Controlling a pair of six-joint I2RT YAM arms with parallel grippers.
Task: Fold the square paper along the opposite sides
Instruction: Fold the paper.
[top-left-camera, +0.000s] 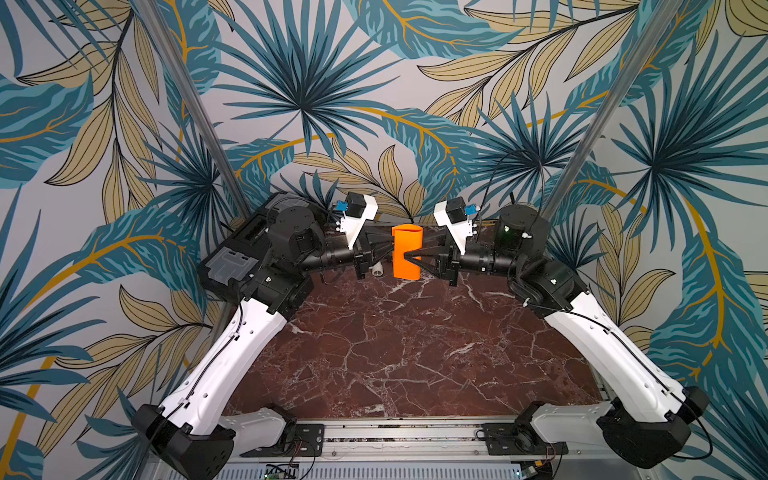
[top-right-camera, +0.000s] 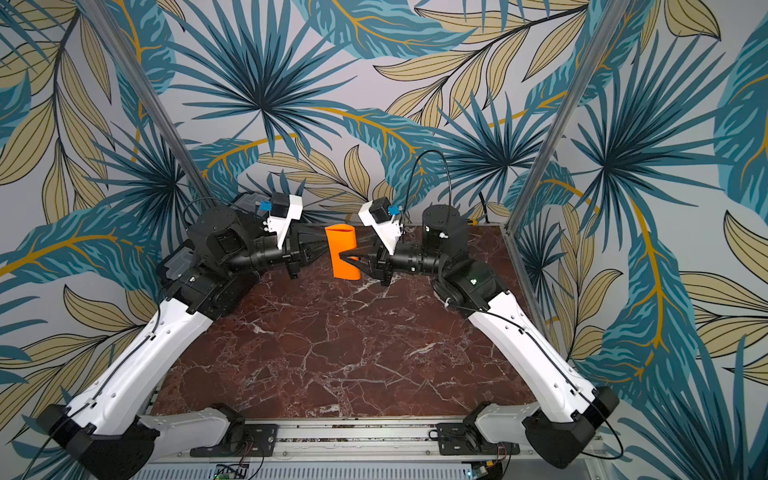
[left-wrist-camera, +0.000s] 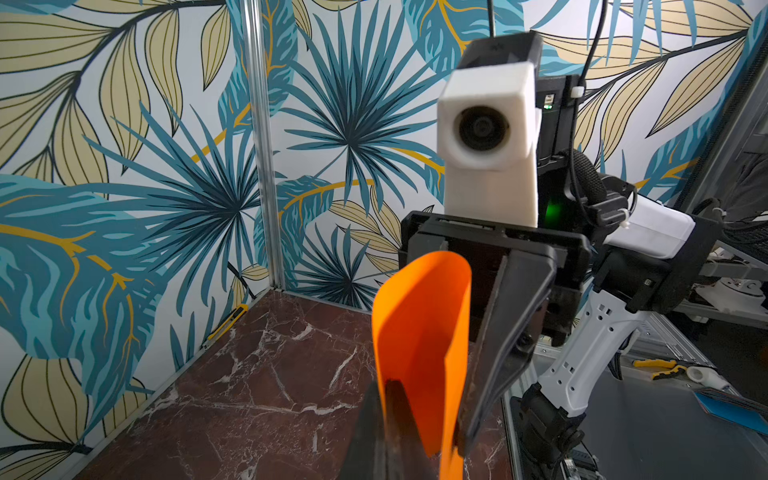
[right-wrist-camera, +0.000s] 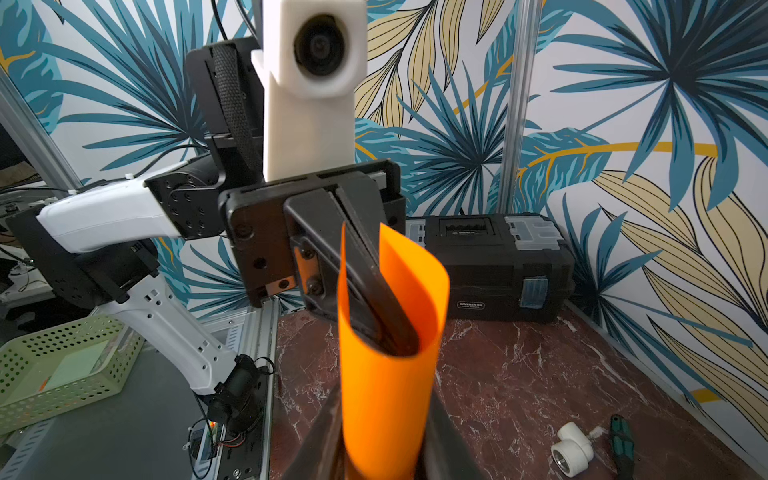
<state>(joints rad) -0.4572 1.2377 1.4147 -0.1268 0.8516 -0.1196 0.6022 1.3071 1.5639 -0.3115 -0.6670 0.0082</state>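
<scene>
The square paper (top-left-camera: 407, 253) hangs in the air above the marble table (top-left-camera: 395, 353), out to the side of the black toolbox (right-wrist-camera: 498, 266) that stands against the wall; it is curled into an upright U, not pressed flat. In both top views the toolbox is mostly hidden under the left arm; the right wrist view shows it whole, behind the paper.

The left gripper (right-wrist-camera: 397, 343) reaches the paper from the toolbox side; the right wrist view shows its fingers (right-wrist-camera: 374, 291) together and running inside the curl; the left wrist view shows one wall of the sheet running down into them, so they seem pinched on that wall.

The right gripper (top-right-camera: 343, 253) comes from the side away from the toolbox; a top view shows only one finger lying across the paper's face; its own wrist view shows a finger on each side, a little apart, pressed against the two walls of the curl.

A white pipe fitting (right-wrist-camera: 571, 455) and a green-handled tool (right-wrist-camera: 621, 444) lie on the table in front of the toolbox, plain in the right wrist view; a top view shows only a bit of the fitting below the left gripper; the left wrist view alone shows plainly a yellow-and-black tool (left-wrist-camera: 233, 316) at the foot of the wall.
</scene>
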